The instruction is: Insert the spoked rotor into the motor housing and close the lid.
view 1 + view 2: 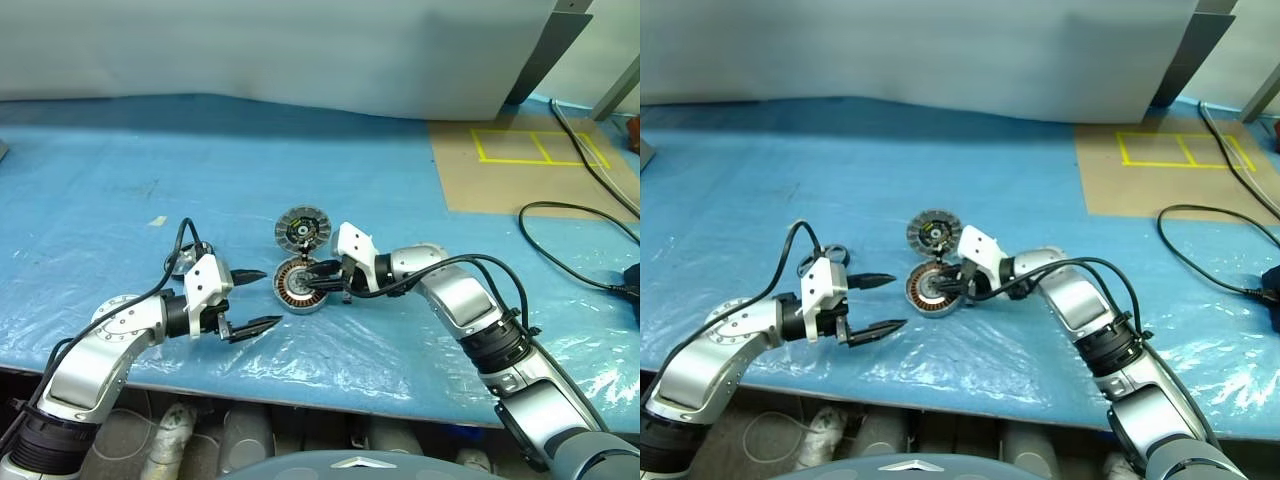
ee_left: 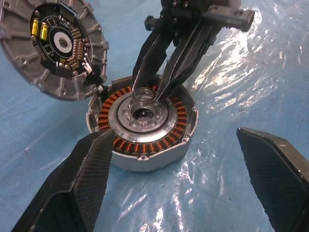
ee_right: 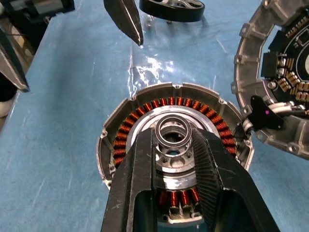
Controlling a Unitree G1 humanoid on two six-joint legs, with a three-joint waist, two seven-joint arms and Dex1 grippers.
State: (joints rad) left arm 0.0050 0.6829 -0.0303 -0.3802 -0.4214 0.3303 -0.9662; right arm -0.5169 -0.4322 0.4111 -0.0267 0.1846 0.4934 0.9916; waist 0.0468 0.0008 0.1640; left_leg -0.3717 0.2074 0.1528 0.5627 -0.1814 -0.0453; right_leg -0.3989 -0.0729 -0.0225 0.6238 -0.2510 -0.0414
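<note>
The motor housing lies windings-up on the blue surface, its lid hinged open at its 12 o'clock. The right gripper, at its 3 o'clock, holds a small metal ring between its fingers over the housing's centre. The left gripper, at 9 o'clock, has its fingers spread and empty. A spoked rotor lies beyond.
</note>
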